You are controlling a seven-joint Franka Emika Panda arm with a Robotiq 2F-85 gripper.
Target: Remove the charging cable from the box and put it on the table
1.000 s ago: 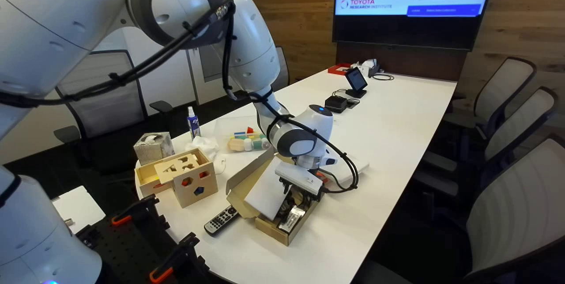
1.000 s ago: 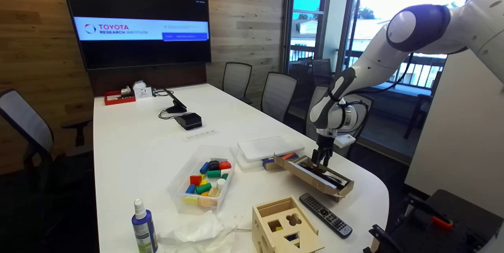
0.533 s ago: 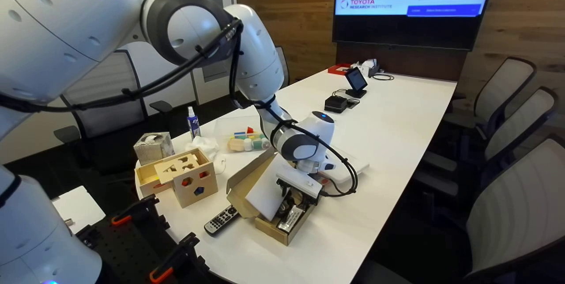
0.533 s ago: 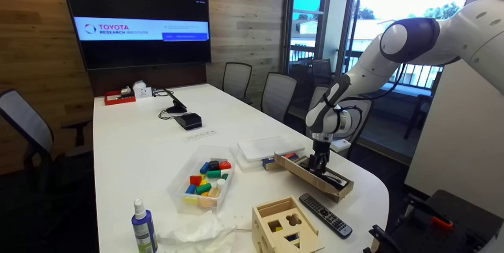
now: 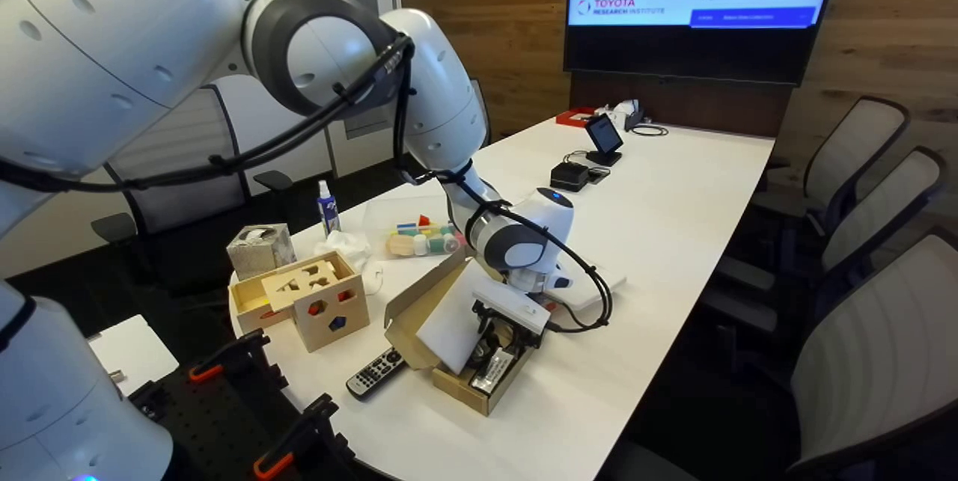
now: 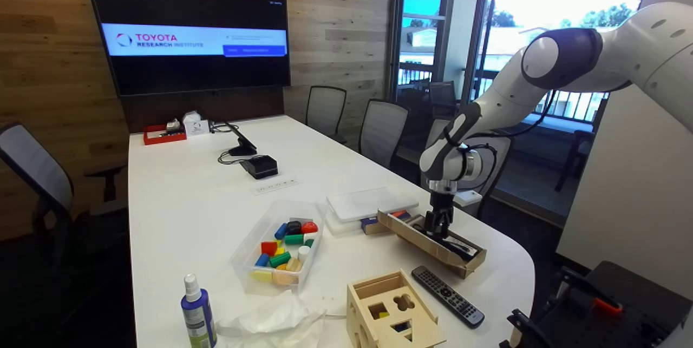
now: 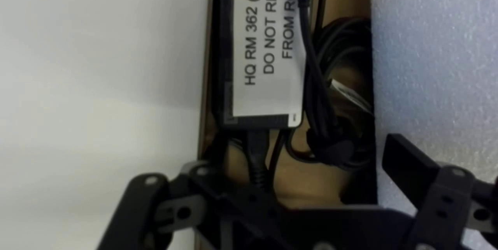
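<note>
The charging cable is a black power adapter (image 7: 225,98) with a white label and a coil of black cord (image 7: 342,44). It lies inside the open cardboard box (image 5: 458,391), which also shows in an exterior view (image 6: 422,248). The adapter's label is visible in an exterior view (image 5: 495,371). My gripper (image 7: 299,160) is open, with its fingers wide apart on both sides of the cord and plug. In an exterior view the gripper (image 6: 437,231) points down into the box, its tips hidden by the box wall. No grasp on the cord shows.
A white foam sheet (image 5: 453,320) leans in the box along the raised lid. A remote (image 6: 448,296), a wooden shape box (image 6: 395,310), a plastic bin of blocks (image 6: 279,250) and a spray bottle (image 6: 198,315) stand nearby. A white plastic lid (image 6: 373,203) lies beyond the box.
Over the first half second the arm lowered and the gripper went down into the box. Since then it has hardly moved, apart from a slight shift of the wrist.
</note>
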